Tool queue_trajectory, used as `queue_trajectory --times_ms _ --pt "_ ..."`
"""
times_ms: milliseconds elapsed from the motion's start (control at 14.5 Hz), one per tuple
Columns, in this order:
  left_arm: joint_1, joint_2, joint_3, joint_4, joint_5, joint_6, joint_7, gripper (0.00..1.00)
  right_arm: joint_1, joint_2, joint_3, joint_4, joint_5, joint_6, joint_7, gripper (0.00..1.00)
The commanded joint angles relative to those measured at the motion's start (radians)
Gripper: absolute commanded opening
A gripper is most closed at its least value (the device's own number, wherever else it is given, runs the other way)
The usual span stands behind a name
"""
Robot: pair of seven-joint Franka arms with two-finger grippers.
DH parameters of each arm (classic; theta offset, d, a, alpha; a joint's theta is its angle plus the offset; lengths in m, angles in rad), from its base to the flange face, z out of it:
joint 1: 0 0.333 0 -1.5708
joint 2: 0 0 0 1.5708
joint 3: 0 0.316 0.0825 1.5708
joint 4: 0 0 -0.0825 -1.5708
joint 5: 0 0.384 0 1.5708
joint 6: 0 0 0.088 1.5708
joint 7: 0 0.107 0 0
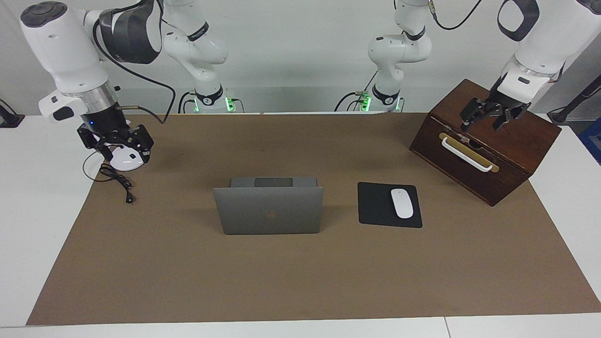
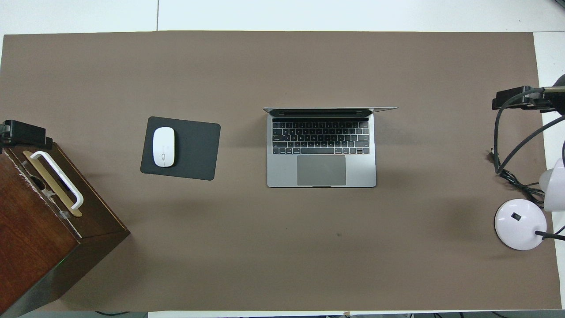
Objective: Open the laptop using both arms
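The silver-grey laptop (image 1: 268,210) stands open in the middle of the brown mat. Its lid is upright, with the logo side turned away from the robots. In the overhead view the laptop (image 2: 321,170) shows its keyboard and trackpad. My left gripper (image 1: 483,119) is open and empty, up over the wooden box at the left arm's end of the table. My right gripper (image 1: 123,151) is open and empty, up over the mat at the right arm's end. Both are well away from the laptop.
A dark wooden box (image 1: 488,155) with a white handle stands at the left arm's end. A black mouse pad (image 1: 378,206) with a white mouse (image 1: 402,203) lies between the box and the laptop. A white lamp base (image 2: 518,223) and black cable (image 1: 117,180) lie at the right arm's end.
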Motion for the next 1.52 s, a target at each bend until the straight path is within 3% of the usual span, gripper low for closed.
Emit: queue_trajectory --times_ms 0,1037,1175,1314,1452 --pt "-0.003 -0.02 0.005 -0.016 0.017 0.006 0.001 1.0 -0.005 -0.013 0.007 -0.021 0.0 0.024 0.005 1.0" --pt "0.024 -0.045 0.009 -0.074 0.028 0.059 0.012 1.0 -0.008 -0.007 0.01 -0.003 0.003 0.006 -0.001 1.0" --pt "0.024 -0.045 0.009 -0.074 0.03 0.058 0.012 1.0 -0.01 0.001 0.01 0.032 0.026 -0.04 0.004 1.0" --pt "0.024 -0.045 0.009 -0.074 0.03 0.059 0.012 1.0 -0.007 0.027 0.01 0.147 0.05 -0.167 0.005 1.0" --pt "0.023 -0.045 0.009 -0.074 0.03 0.062 0.012 1.0 0.001 0.021 0.011 0.166 0.044 -0.204 -0.002 1.0"
